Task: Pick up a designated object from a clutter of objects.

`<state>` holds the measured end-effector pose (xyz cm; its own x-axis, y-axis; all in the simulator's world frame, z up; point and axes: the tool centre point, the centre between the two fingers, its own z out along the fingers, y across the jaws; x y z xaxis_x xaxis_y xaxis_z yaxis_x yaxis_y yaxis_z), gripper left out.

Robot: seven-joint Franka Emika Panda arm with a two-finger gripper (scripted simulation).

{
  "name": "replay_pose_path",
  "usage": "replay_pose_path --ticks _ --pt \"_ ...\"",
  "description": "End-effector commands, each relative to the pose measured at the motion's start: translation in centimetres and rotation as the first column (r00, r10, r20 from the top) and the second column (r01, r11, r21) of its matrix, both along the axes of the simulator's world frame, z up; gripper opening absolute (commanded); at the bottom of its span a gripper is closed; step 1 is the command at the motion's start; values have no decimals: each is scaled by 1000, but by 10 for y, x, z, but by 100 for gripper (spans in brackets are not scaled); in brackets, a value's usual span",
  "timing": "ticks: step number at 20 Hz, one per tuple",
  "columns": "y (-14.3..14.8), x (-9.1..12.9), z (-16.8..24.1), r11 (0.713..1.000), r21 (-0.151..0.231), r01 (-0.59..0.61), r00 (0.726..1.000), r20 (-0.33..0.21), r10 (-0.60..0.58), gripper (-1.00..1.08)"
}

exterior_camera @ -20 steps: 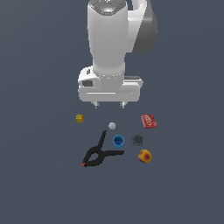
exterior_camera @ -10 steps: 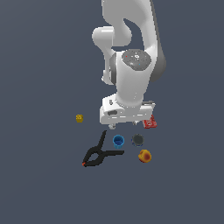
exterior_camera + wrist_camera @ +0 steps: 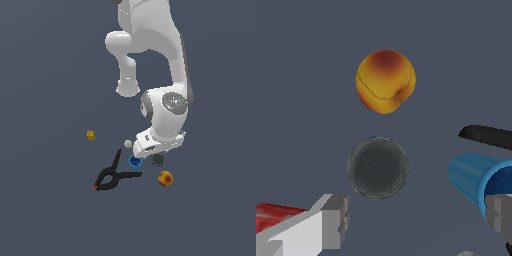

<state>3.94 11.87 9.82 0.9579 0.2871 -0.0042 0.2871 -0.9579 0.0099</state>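
In the exterior view, the cup (image 3: 157, 160) sits centre; second cup (image 3: 134, 161) at nine o'clock, peach-like piece (image 3: 165, 178) at four, spring clamp (image 3: 114, 176) at eight, ball (image 3: 128, 144) at ten.

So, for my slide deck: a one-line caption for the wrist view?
Open gripper above the dark grey cup, orange-yellow piece beyond, blue cup beside.

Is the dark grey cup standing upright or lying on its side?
Upright: in the wrist view the dark grey cup appears as a full circle seen from above, its rim all around.
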Motion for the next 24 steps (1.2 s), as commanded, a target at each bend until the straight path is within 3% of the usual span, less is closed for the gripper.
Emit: replay_pose_path --ticks 1,8,14,24 --pt "11 -2 -15 1000 4 -24 1000 2 24 100" --pt "25 -5 -34 998 11 -54 999 1 54 100" --pt "24 -6 -39 999 10 -52 999 0 52 100" --pt "25 -6 -80 998 10 -54 999 1 54 100"
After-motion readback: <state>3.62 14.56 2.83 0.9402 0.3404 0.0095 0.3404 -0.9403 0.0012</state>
